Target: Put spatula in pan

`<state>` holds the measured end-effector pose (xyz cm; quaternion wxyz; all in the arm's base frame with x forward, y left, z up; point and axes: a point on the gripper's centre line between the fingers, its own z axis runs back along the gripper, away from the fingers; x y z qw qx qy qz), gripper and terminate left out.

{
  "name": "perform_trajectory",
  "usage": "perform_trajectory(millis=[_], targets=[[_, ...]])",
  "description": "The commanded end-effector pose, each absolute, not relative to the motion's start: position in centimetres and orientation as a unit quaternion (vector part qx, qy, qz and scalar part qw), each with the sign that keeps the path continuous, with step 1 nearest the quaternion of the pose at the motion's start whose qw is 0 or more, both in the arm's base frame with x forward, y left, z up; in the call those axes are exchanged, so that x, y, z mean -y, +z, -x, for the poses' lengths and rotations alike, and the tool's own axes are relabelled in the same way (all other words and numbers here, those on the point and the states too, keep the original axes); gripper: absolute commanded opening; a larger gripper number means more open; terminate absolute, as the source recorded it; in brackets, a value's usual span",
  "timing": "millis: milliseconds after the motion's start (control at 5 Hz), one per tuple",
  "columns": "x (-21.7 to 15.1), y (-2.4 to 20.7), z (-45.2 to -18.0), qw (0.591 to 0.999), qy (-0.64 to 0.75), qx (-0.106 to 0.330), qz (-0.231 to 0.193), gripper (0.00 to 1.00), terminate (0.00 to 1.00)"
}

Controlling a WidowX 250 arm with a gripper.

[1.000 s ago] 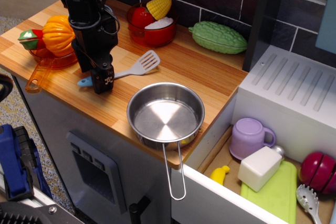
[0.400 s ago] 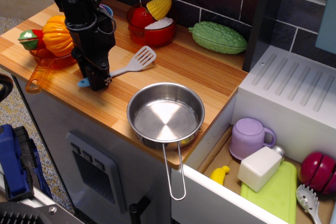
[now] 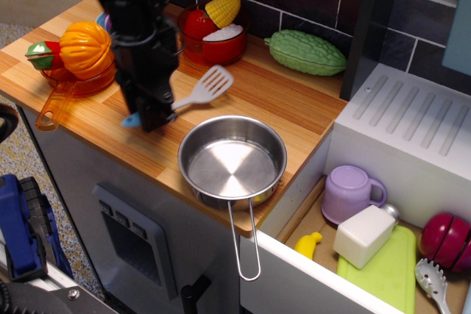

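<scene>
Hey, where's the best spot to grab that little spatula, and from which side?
Grip the spatula by its thin light blue handle, coming down from above. The handle is narrow enough to fit between the fingers, while the white slotted head is wide and flat. The claw is already on the handle's end, with the head pointing toward the back wall and free to go over the pan.

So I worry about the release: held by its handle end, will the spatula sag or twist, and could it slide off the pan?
The spatula looks like rigid moulded plastic; its head sticks straight out from the tool, so sagging seems unlikely. It is probably very light, so it may bounce or skid on the shiny steel pan. The long handle could tip it over the low rim.
</scene>
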<state>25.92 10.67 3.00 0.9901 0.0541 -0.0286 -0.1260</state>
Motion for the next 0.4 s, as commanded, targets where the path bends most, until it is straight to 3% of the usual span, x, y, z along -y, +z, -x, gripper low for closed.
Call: perform_trajectory(millis=[0,200], targets=[[-9.5,7.0,-26.9,0.991,-0.087,0.042,-0.092,0.00,0.00],[-7.8,8.5,-26.4,0.995,-0.053,0.023,-0.080,0.00,0.00]])
